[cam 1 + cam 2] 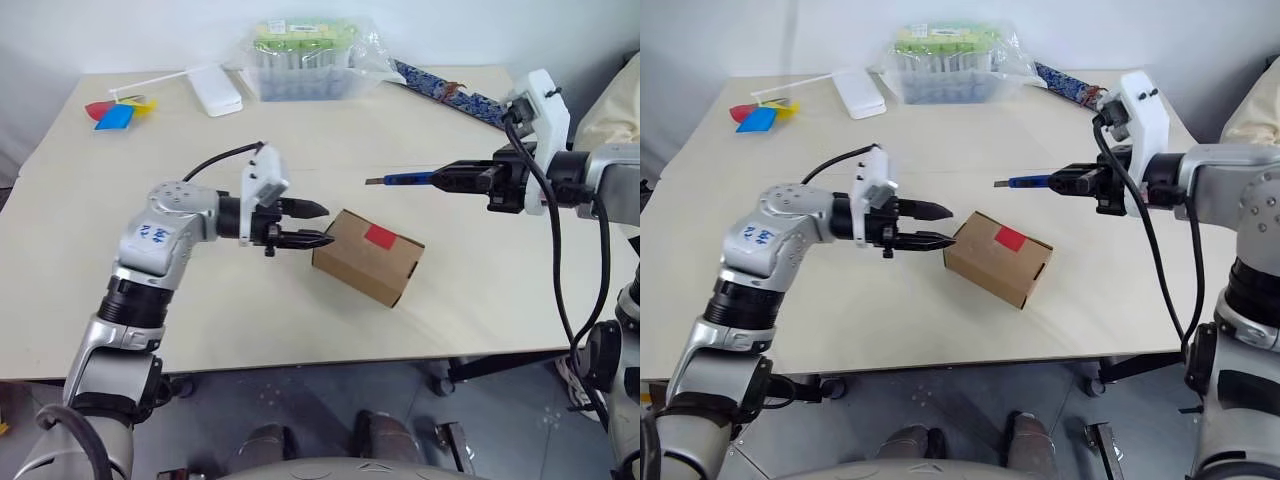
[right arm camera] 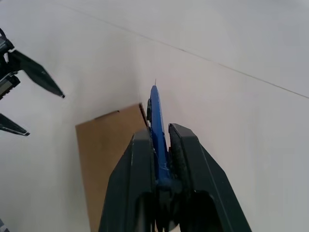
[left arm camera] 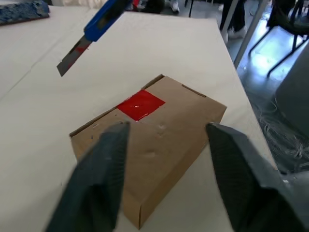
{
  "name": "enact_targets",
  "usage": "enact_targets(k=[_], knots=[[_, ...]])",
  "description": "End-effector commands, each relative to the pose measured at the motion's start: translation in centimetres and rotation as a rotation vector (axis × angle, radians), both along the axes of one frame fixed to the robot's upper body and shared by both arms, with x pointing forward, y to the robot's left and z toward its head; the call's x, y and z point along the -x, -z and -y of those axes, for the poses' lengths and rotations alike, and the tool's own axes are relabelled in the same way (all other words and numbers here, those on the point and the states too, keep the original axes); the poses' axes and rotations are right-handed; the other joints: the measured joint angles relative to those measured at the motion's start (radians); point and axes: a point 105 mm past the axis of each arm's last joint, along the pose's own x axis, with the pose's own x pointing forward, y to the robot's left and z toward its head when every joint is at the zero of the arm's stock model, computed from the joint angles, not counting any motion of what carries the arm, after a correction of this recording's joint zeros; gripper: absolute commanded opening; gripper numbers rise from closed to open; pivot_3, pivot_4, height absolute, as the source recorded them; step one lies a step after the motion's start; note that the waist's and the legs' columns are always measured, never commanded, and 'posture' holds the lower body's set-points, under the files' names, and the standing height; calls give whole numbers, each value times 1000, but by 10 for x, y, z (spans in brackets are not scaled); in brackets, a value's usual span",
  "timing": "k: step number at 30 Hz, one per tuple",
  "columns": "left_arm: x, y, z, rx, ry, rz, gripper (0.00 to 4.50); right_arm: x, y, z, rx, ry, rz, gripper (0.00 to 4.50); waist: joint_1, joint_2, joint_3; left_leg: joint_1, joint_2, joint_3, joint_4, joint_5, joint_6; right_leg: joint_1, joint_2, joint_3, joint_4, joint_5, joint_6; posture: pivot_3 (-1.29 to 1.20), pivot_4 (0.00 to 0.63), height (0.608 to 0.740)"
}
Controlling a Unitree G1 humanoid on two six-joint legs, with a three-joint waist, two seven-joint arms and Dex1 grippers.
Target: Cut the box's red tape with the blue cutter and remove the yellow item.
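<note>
The left pincer (image 1: 322,224) hangs just beside the box (image 1: 367,257), at the box's end nearest the robot's left arm, its two black fingers (image 3: 104,169) parted with nothing between them, tips near the cardboard; contact cannot be told. The right pincer (image 1: 447,178) is clenched on the blue cutter (image 1: 405,180), which it holds slanting blade-down in the air beyond the box, the dark blade end pointing toward the robot's left. The box lies closed on the desk (image 1: 300,140), turned at an angle, with the red tape (image 1: 381,236) on its top face across the flap seam. Well beyond the box, at the far edge of the desk, stands a clear wrapped container (image 1: 305,58).
</note>
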Motion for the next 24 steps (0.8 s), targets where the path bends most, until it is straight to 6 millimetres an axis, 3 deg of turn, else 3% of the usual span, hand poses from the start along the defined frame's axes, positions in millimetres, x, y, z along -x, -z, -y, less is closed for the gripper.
enact_targets(k=[1,6,14,24], knots=[[-7,-5,7,-49,-1,47,1439,8,-16,6,5,14,93,161,1,0,0,0,0,0,0,0,0,0,0,0,0,0,0,0,150,740],[-16,11,14,-146,-6,29,33,13,-11,1,17,-6,94,161,2,0,0,0,0,0,0,0,0,0,0,0,0,0,0,0,150,740],[-12,24,30,-171,32,-6,0,14,8,-9,84,-58,64,161,17,0,0,0,0,0,1,0,0,0,0,0,0,0,0,0,150,740],[-16,39,26,-233,8,-44,0,-6,28,-15,166,-84,59,161,22,0,0,-1,0,0,1,0,0,0,0,0,0,0,0,0,150,740]])
